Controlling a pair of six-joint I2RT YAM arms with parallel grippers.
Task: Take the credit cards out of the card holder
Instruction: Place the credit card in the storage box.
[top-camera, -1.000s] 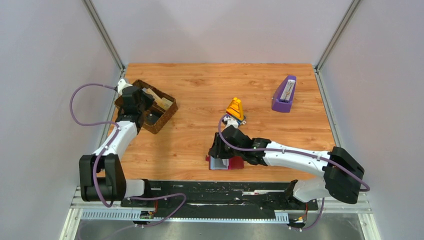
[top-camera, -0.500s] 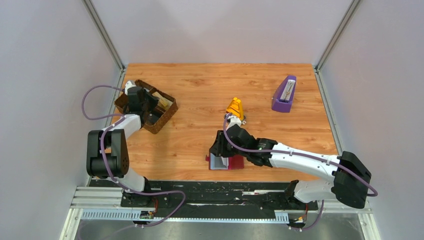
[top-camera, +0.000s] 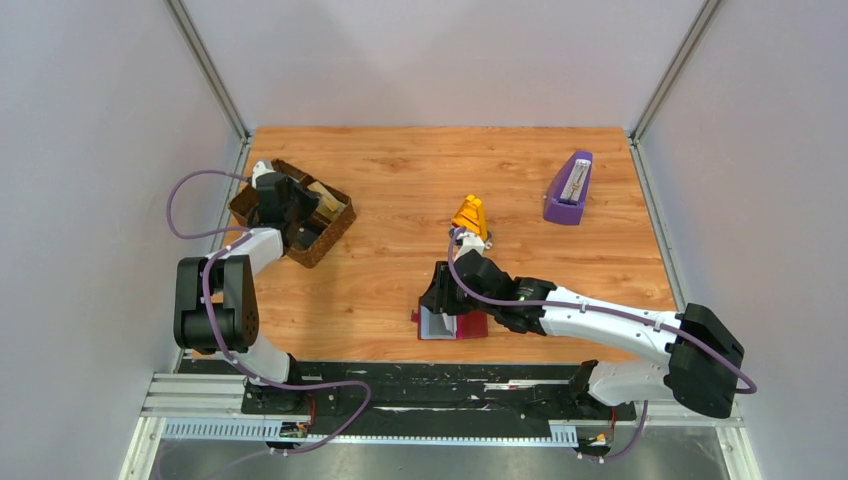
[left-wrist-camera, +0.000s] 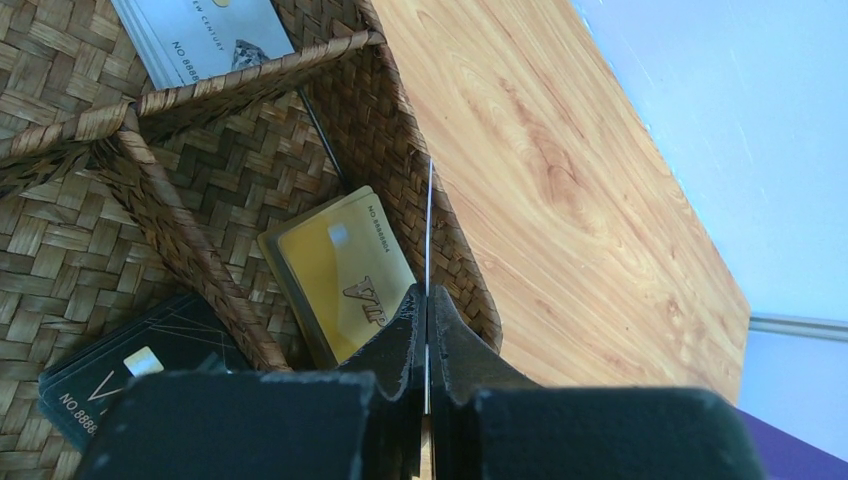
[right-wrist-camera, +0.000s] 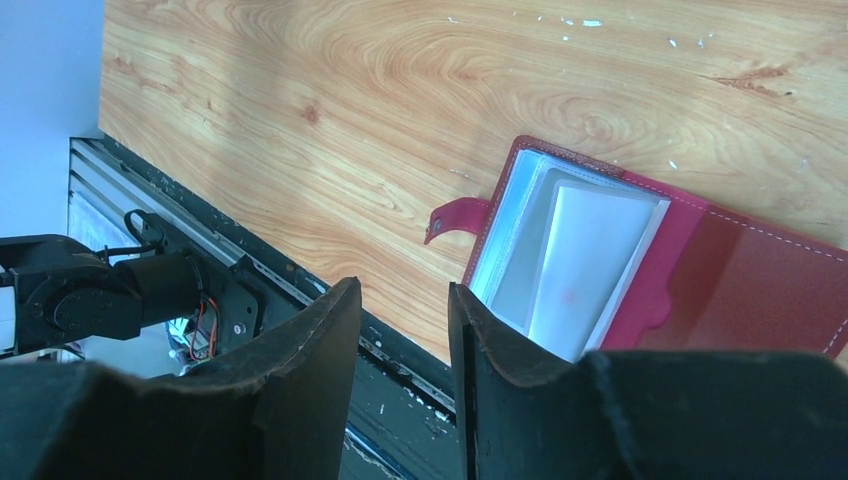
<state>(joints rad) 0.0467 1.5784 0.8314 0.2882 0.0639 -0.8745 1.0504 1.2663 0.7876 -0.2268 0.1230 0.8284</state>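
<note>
Wooden table (top-camera: 400, 170). The wicker basket (left-wrist-camera: 440, 210) lies below the left gripper (left-wrist-camera: 424, 292), whose fingers are pressed together on a thin sheet (left-wrist-camera: 429, 210), probably a card seen edge-on. The card holder (right-wrist-camera: 700, 270) lies open just beside the right gripper (right-wrist-camera: 400, 290), whose jaws stand apart.

In the left wrist view, the thin card (left-wrist-camera: 429, 220) pinched in the left claw (left-wrist-camera: 427, 305) shows edge-on only, so its face is hidden. A pale card (left-wrist-camera: 205, 40) is cut off by the top edge. A black card (left-wrist-camera: 170, 340) at lower left is partly hidden by the claw's body. In the right wrist view, the card holder (right-wrist-camera: 740, 290) runs off the right edge, its lower part behind the right claw (right-wrist-camera: 400, 300). What its sleeves (right-wrist-camera: 590, 260) hold cannot be told.
</note>
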